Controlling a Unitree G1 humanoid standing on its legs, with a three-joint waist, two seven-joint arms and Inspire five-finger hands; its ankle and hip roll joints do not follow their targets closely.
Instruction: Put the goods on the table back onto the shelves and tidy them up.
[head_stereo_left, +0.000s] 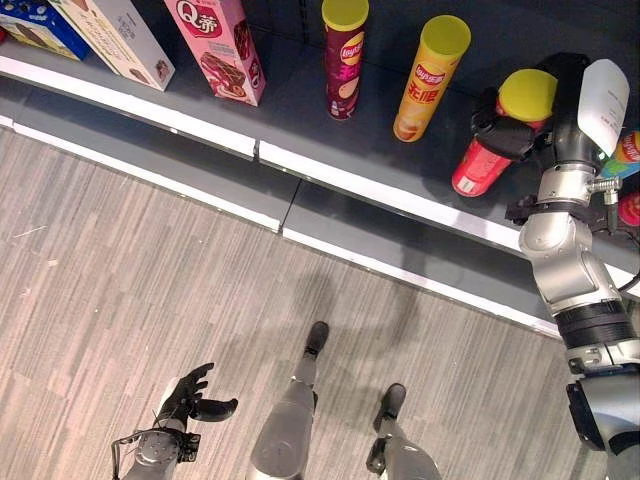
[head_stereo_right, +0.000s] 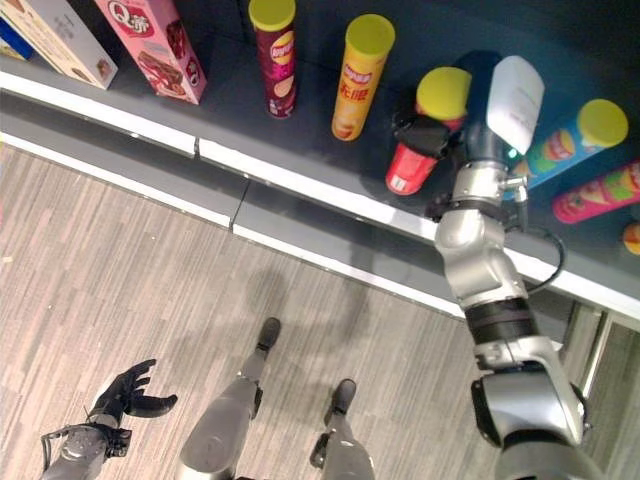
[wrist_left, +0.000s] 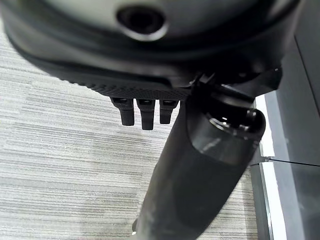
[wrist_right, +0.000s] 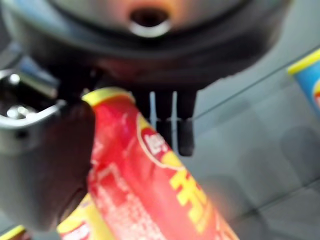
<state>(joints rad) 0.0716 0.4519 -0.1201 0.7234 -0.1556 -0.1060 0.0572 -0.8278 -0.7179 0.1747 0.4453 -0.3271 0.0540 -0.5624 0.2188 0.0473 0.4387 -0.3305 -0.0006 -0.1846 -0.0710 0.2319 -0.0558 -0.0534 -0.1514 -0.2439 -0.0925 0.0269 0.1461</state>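
My right hand (head_stereo_left: 520, 128) is up at the dark shelf (head_stereo_left: 300, 110), curled round a red chip can with a yellow lid (head_stereo_left: 480, 165). The can (head_stereo_right: 405, 168) tilts, its base on or just above the shelf board; I cannot tell which. The right wrist view shows the red can (wrist_right: 150, 185) between thumb and fingers (wrist_right: 172, 120). To its left stand a yellow chip can (head_stereo_left: 428, 75) and a maroon chip can (head_stereo_left: 343, 55). My left hand (head_stereo_left: 190, 395) hangs low over the floor, fingers relaxed and holding nothing (wrist_left: 145, 110).
A pink snack box (head_stereo_left: 218, 45), a cream box (head_stereo_left: 115, 35) and a blue box (head_stereo_left: 35, 25) stand at the shelf's left. Right of my hand stand a blue can (head_stereo_right: 565, 145) and a pink can (head_stereo_right: 600, 195). A white shelf edge (head_stereo_left: 180, 120) runs diagonally above the wood-grain floor (head_stereo_left: 120, 280).
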